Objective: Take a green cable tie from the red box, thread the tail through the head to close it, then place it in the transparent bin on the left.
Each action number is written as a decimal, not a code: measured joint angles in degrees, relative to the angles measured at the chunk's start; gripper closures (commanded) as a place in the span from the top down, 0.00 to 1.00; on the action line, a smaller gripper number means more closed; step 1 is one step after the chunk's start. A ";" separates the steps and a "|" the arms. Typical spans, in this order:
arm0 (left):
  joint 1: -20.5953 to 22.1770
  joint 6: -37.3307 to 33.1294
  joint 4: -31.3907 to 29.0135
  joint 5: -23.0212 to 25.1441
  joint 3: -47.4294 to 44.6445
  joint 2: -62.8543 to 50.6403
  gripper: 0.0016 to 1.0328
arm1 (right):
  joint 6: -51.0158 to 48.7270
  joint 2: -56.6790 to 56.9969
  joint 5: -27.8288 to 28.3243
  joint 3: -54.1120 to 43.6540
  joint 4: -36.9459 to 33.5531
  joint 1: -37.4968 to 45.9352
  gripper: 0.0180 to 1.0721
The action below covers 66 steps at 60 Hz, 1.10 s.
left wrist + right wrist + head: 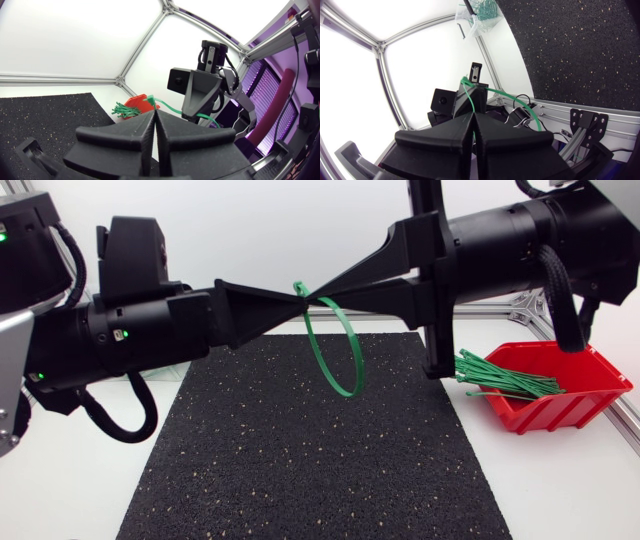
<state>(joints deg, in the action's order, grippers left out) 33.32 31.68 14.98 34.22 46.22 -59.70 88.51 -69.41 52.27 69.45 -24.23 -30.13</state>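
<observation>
Green cable tie (354, 392) is hanging as a loop above the black mat (300, 460). You are holding it with both tools: left gripper (297, 301) and right gripper (316, 293) are meeting tip to tip, each clamping its band. Farther right, spare ties (500, 375) are spilling from the red box (560, 405). The transparent bin (482, 12) is sitting beyond the mat.

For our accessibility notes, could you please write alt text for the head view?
The left pincer and right pincer meet tip to tip above a black speckled mat, both pinching a green cable tie whose loop hangs below them. A red box of more green ties sits at the right.
</observation>
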 measured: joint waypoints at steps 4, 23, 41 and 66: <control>0.68 -0.26 -0.13 0.00 -0.02 0.17 0.03 | 0.00 -0.04 0.00 0.63 0.00 0.26 0.05; 1.38 -0.90 -0.63 -0.09 -0.31 0.85 0.03 | 0.00 -1.60 0.11 1.75 -1.05 0.63 0.05; 1.42 -0.90 -1.66 -0.76 -0.46 1.51 0.03 | 0.00 -4.31 1.92 3.23 -1.25 0.96 0.05; 1.33 -1.81 -2.25 -1.05 -0.61 1.73 0.03 | 0.00 -5.07 1.55 3.30 -0.79 1.01 0.37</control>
<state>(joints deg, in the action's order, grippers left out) 34.65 29.87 12.73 33.17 45.60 -57.98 88.51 -74.48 53.82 72.75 -25.02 -29.12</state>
